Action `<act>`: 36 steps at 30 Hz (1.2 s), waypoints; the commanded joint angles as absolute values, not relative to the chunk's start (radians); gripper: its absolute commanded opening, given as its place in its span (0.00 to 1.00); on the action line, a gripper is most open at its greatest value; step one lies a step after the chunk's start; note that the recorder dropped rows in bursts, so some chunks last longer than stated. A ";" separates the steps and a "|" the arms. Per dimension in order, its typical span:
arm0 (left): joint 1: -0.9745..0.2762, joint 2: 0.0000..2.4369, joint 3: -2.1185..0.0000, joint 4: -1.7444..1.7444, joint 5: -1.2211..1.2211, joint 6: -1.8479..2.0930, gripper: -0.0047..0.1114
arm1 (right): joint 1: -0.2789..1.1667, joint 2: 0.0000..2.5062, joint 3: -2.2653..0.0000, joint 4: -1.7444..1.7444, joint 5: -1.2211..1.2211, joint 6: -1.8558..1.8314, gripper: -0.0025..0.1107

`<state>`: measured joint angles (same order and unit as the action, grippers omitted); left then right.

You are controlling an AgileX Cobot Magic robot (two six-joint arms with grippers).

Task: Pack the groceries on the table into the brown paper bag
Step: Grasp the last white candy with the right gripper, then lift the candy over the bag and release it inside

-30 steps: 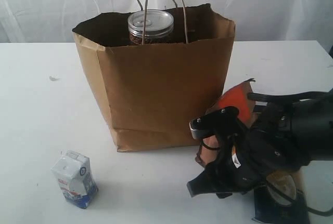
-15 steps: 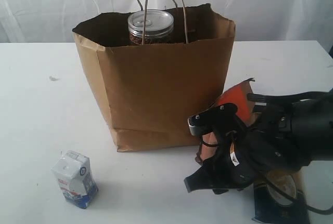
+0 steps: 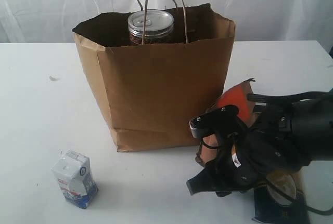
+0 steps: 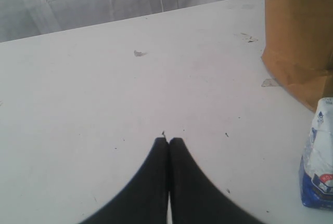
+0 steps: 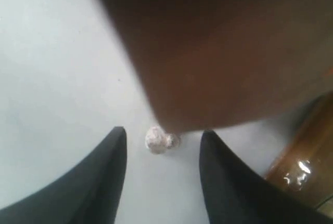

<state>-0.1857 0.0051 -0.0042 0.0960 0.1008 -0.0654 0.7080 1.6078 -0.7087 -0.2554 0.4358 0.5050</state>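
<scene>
Exterior view shows the brown paper bag (image 3: 156,83) standing upright on the white table (image 3: 41,104) with a clear silver-lidded jar (image 3: 150,26) inside it, and the small white-blue carton (image 3: 74,179) well apart in front of its left corner. The right gripper (image 3: 200,154) sits low beside the bag's right front corner, against the brown-orange pouch (image 3: 234,102) and over the spaghetti pack (image 3: 278,206). Its jaws stand apart in the right wrist view, the blurred pouch just beyond the tips. The left gripper (image 4: 169,142) has its fingers pressed together, holding nothing.
</scene>
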 commanded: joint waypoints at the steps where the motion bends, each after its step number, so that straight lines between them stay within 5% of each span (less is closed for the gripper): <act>1: -0.183 0.000 0.000 0.095 0.098 -0.067 0.04 | 0.697 1.599 -0.708 -0.268 0.433 0.501 0.39; 14: -0.183 0.000 0.000 0.095 0.098 -0.067 0.04 | 0.697 1.671 -0.708 -0.268 0.391 0.497 0.39; 23: -0.183 0.000 0.000 0.095 0.098 -0.067 0.04 | 0.697 1.696 -0.708 -0.268 0.383 0.497 0.30; 30: -0.183 0.000 0.000 0.095 0.098 -0.067 0.04 | 0.697 1.666 -0.708 -0.268 0.395 0.494 0.02; 36: -0.183 0.000 0.000 0.095 0.098 -0.067 0.04 | 0.724 1.503 -0.708 -0.268 0.442 0.481 0.02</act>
<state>-0.1857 0.0051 -0.0042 0.0960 0.1008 -0.0654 0.7102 1.5843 -0.7108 -0.2594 0.4139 0.4993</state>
